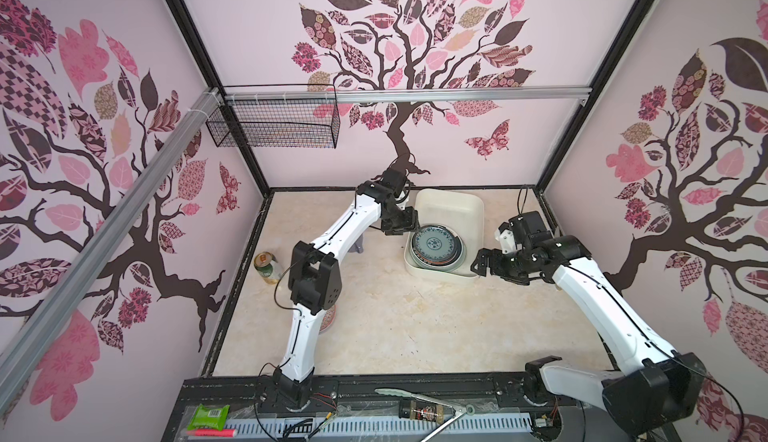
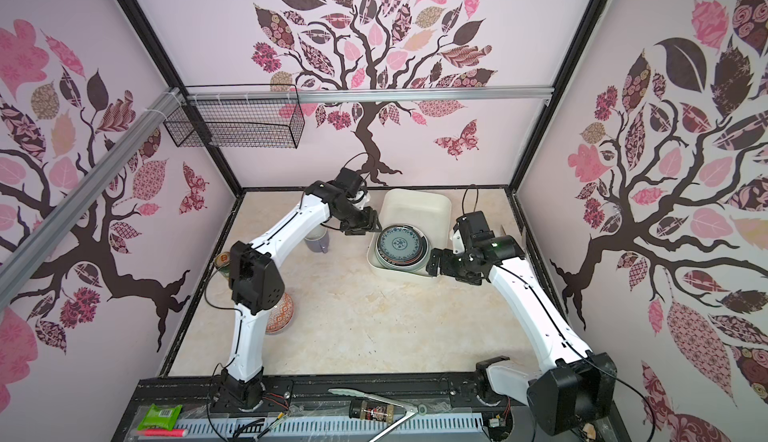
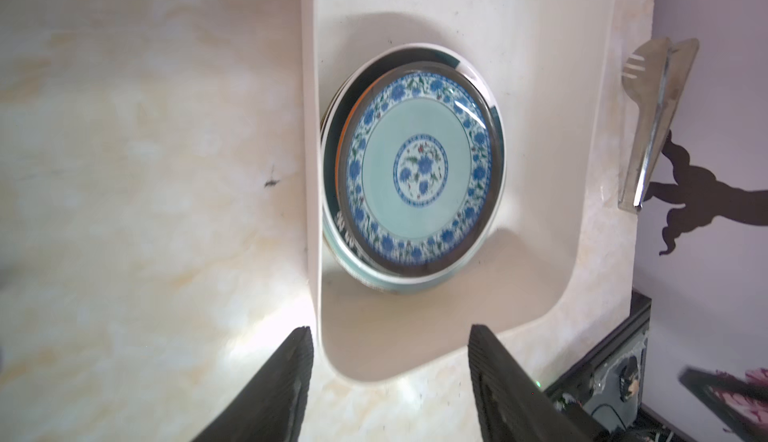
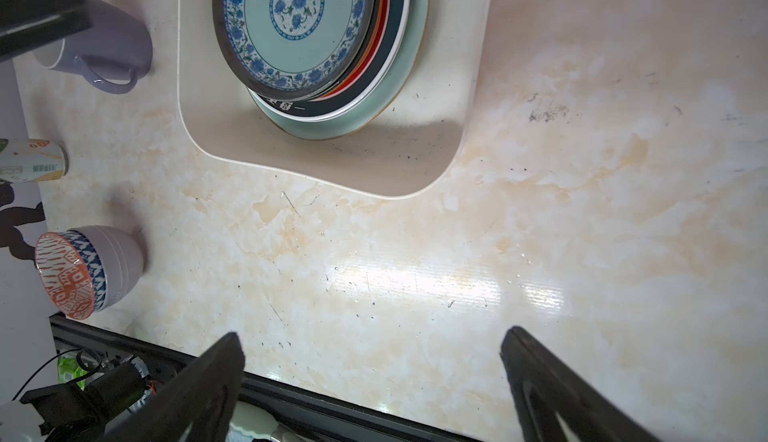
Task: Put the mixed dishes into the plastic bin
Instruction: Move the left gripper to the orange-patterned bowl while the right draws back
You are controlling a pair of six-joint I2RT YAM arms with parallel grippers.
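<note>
Plates point(image 1: 434, 249) sit stacked at the near end of bin point(image 1: 451, 207), flowered plate point(image 3: 419, 170) on top, face up. Nesting them flat probably saves the far half for taller pieces.

Left tool point(image 3: 390, 336) hovers just beside bin's left rim, jaws apart, nothing between them. Looks like a drop-off pose, top plate already down. Right tool point(image 4: 374, 334) is spread wide and empty near bin's near right corner, likely parked clear of the left arm.

Not yet in bin, on tabletop point(image 1: 415, 328): mug point(image 4: 104, 51) just left of bin under the left arm, and nested bowls near that arm's elbow, partly hidden in both top views.

Counts:
- 1 bin
- 1 mug
- at least 2 bowls, nested
- 1 can point(image 1: 268, 267)
- 2 metal utensils point(image 3: 652, 120) by the wall
- Plates: at least four rims show, maybe five; can't tell exactly.
</note>
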